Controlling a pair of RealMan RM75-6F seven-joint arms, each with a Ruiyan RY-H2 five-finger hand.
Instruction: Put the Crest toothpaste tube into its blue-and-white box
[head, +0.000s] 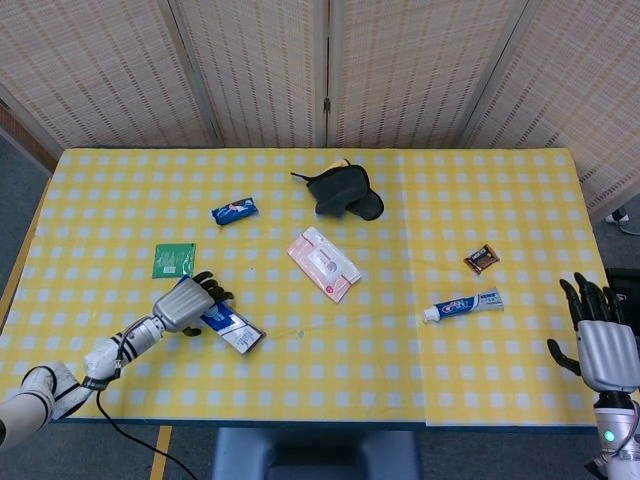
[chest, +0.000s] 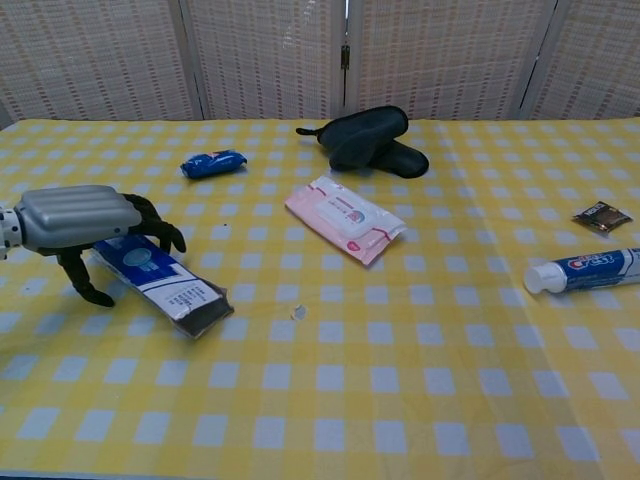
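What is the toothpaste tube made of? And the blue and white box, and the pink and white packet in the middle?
Toothpaste tube: probably soft glossy plastic, rounded and shiny, with a hard-looking white cap.
Blue-and-white box: likely thin printed cardboard, with flat faces and sharp edges.
Pink-and-white packet: looks like soft plastic film, with crimped ends; perhaps wipes.

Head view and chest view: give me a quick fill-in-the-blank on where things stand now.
1. The left hand is over the blue-and-white toothpaste ____.
2. The Crest toothpaste tube lies on the yellow checked tablecloth nearer the ____ hand.
3. The right hand holds ____.

Missing words: box; right; nothing
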